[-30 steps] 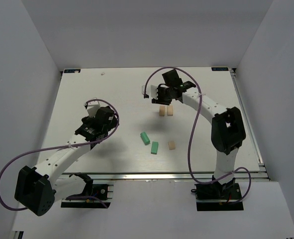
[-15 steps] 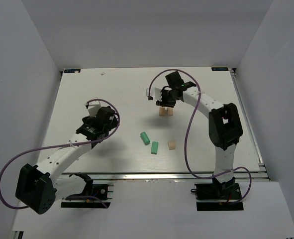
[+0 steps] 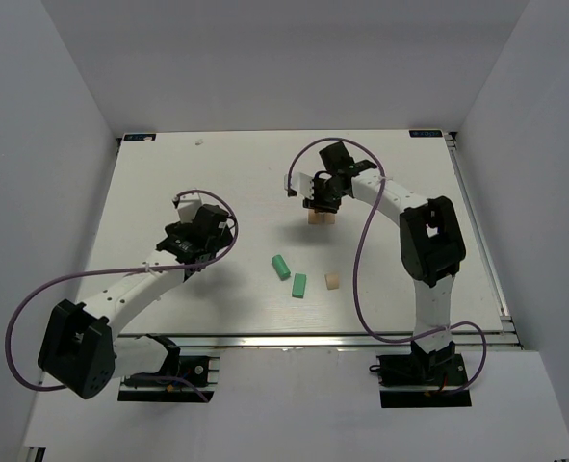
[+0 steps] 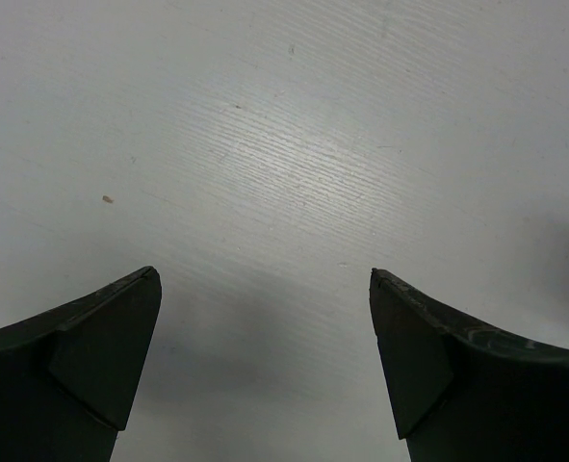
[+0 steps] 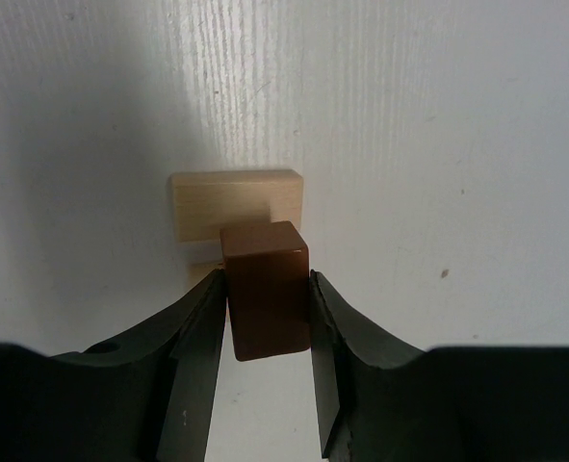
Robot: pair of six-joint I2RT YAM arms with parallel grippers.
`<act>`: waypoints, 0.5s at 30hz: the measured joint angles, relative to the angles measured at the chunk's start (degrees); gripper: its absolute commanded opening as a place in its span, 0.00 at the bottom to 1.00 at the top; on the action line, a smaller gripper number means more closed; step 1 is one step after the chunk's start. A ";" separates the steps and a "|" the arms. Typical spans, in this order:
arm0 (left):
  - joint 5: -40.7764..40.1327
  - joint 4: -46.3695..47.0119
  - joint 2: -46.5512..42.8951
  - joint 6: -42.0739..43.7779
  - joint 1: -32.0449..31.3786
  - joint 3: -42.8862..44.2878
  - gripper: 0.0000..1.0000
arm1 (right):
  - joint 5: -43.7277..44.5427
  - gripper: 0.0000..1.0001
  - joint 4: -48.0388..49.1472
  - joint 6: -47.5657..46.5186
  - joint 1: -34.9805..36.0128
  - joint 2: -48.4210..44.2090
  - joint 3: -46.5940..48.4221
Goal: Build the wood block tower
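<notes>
My right gripper [image 3: 321,202] is shut on a dark brown block [image 5: 265,289] and holds it over the pale tan blocks [image 3: 317,219] at the table's back middle. In the right wrist view, one tan block [image 5: 236,200] lies just beyond the brown block, and a second tan piece [image 5: 203,273] peeks out by the left finger. Two mint green blocks [image 3: 280,267] [image 3: 299,285] and another tan block [image 3: 331,281] lie loose nearer the front. My left gripper [image 3: 203,235] is open and empty over bare table on the left; its view [image 4: 265,279] shows only tabletop.
The white table [image 3: 168,173] is walled by grey panels on three sides. Purple cables loop from both arms. The loose blocks lie between the two arms, toward the front middle.
My right gripper has moved down and a little right with the brown block, so it now covers the tan blocks. My left arm has shifted slightly to the right.
</notes>
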 measured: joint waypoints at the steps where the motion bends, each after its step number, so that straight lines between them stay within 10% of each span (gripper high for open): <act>1: 0.09 0.13 0.20 0.13 0.00 0.02 0.98 | 0.11 0.21 -0.33 0.20 -0.04 0.39 0.00; 15: 0.35 1.49 3.28 0.87 0.00 0.98 0.98 | 0.81 0.22 -2.19 2.19 -0.11 2.49 0.31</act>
